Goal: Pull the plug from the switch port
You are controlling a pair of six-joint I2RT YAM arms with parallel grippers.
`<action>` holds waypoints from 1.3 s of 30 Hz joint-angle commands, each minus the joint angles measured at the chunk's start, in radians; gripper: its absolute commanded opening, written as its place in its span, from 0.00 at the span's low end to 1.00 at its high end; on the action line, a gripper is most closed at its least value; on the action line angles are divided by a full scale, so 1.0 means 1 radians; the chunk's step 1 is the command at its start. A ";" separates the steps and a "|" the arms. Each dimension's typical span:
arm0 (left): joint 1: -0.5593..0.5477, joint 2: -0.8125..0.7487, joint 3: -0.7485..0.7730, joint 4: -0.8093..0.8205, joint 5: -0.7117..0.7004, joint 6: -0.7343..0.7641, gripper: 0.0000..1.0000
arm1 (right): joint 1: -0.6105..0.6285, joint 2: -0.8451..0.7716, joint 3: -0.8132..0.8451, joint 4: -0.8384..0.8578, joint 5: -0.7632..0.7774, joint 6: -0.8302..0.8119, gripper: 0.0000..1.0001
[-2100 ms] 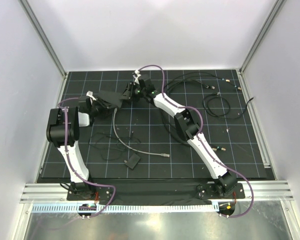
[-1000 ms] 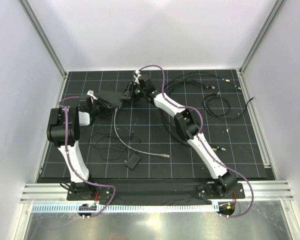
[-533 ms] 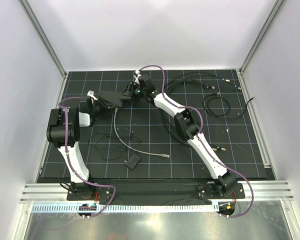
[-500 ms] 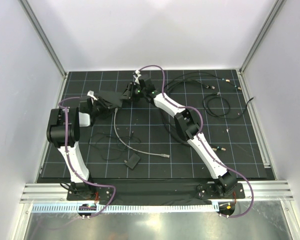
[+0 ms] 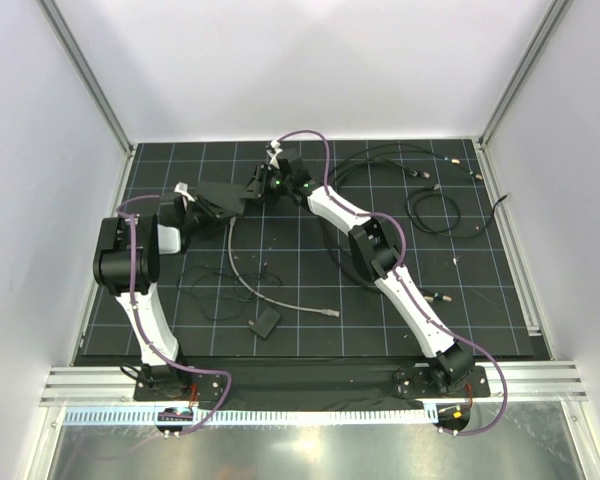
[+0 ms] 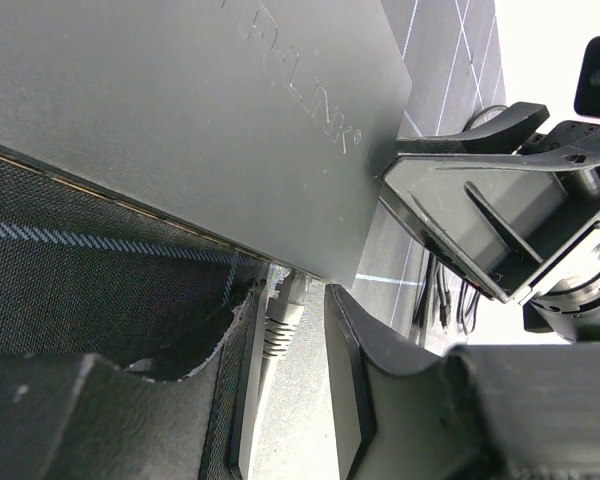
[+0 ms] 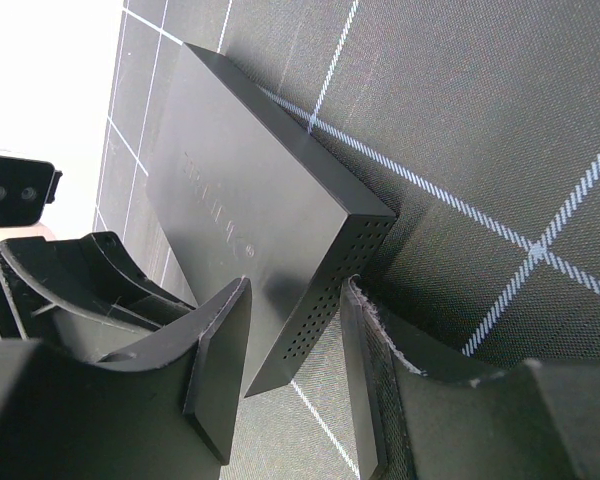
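Observation:
The switch (image 5: pixel 225 193), a flat dark-grey box, lies between my two grippers at the back left of the mat. In the left wrist view its top (image 6: pixel 180 100) fills the upper left of the frame, and a grey plug (image 6: pixel 278 320) sits in a port on its near edge. My left gripper (image 6: pixel 292 300) is open around that plug: one finger (image 6: pixel 235 380) is beside it, the other (image 6: pixel 355 380) stands clear. My right gripper (image 7: pixel 295 290) is part open around the switch's perforated end (image 7: pixel 330 290). It also shows in the left wrist view (image 6: pixel 480 200).
The plug's grey cable (image 5: pixel 242 270) runs toward the front and ends in a loose connector (image 5: pixel 330 312). A small black block (image 5: pixel 264 324) on a thin cable lies near the front. Coiled black cables (image 5: pixel 435 210) lie at the back right.

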 commanded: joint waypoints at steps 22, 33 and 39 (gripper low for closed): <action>-0.037 0.086 0.190 -0.509 -0.034 0.208 0.00 | 0.029 0.022 0.038 0.036 0.050 0.043 0.37; -0.051 -0.054 0.061 -0.589 -0.065 0.296 0.00 | 0.026 0.023 0.010 0.095 0.110 0.132 0.28; -0.053 -0.161 -0.022 -0.496 -0.048 0.247 0.00 | 0.019 -0.007 -0.024 0.102 0.090 0.110 0.37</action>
